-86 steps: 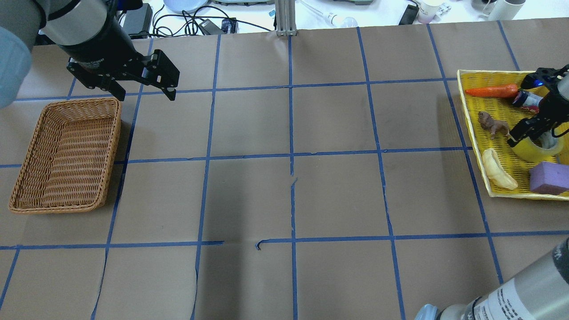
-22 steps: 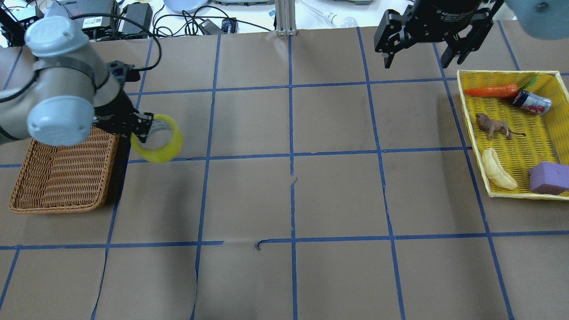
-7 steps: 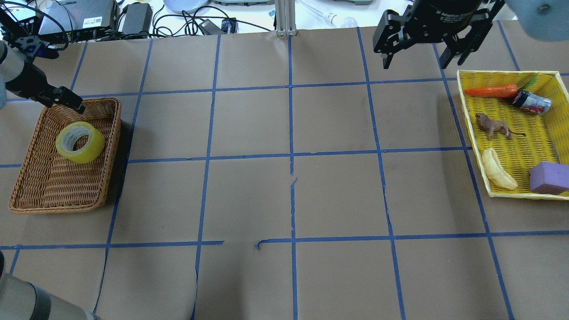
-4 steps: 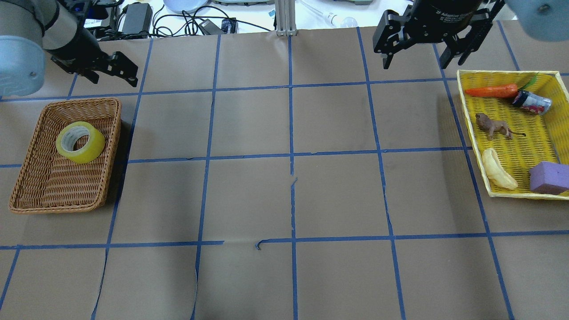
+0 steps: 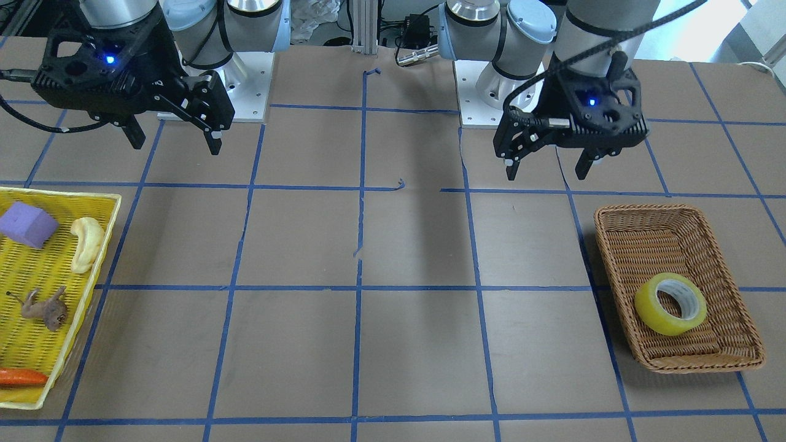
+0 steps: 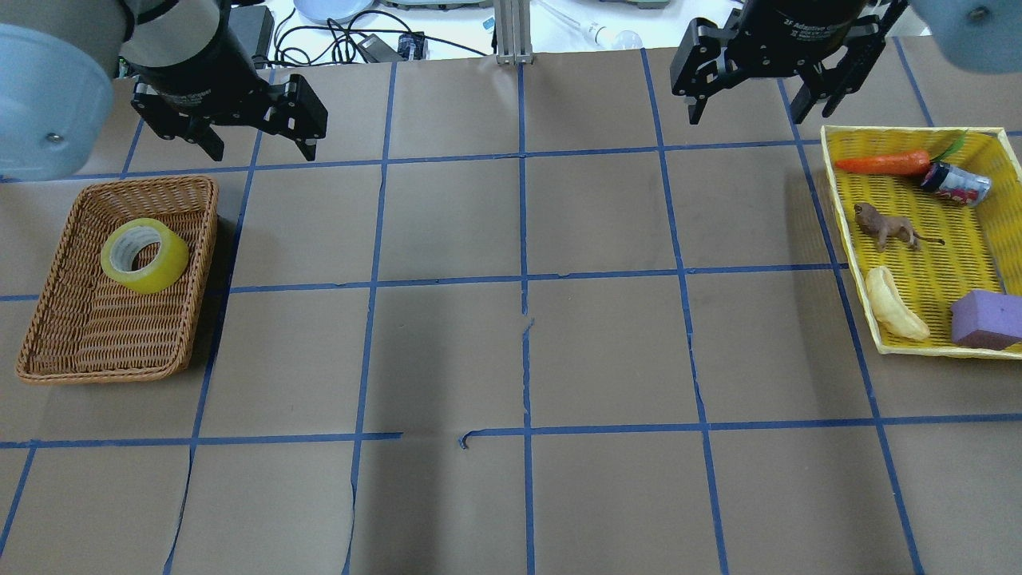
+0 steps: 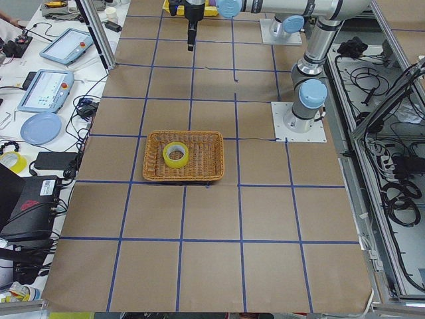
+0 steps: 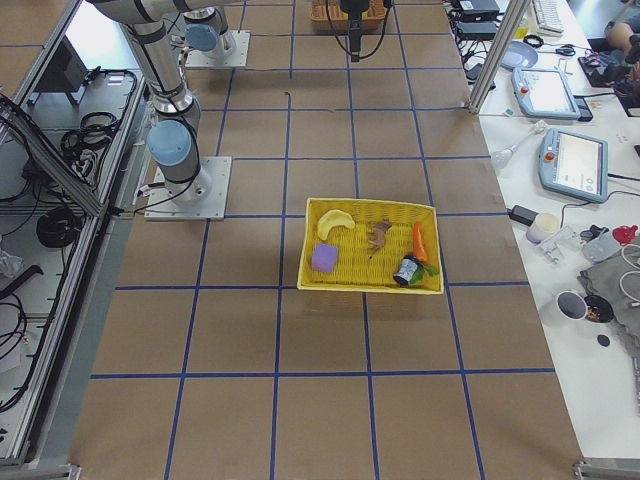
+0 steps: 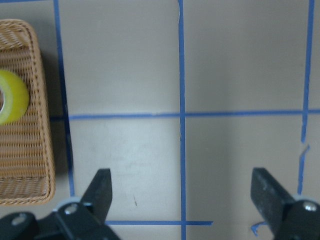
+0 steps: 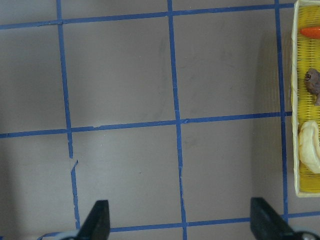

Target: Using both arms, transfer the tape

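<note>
The yellow-green tape roll lies in the brown wicker basket at the table's left; it also shows in the front view, the exterior left view and at the left edge of the left wrist view. My left gripper is open and empty, raised behind the basket's far right corner, apart from the tape. My right gripper is open and empty, raised at the far right, left of the yellow tray.
The yellow tray holds a carrot, a small can, a brown toy animal, a pale banana-like piece and a purple block. Blue tape lines grid the brown table. Cables and devices lie past the far edge.
The tape went from the left gripper's hold into the basket. In the last second the left gripper rose and moved right, away from the basket. The right arm has moved up and away from the yellow tray.
</note>
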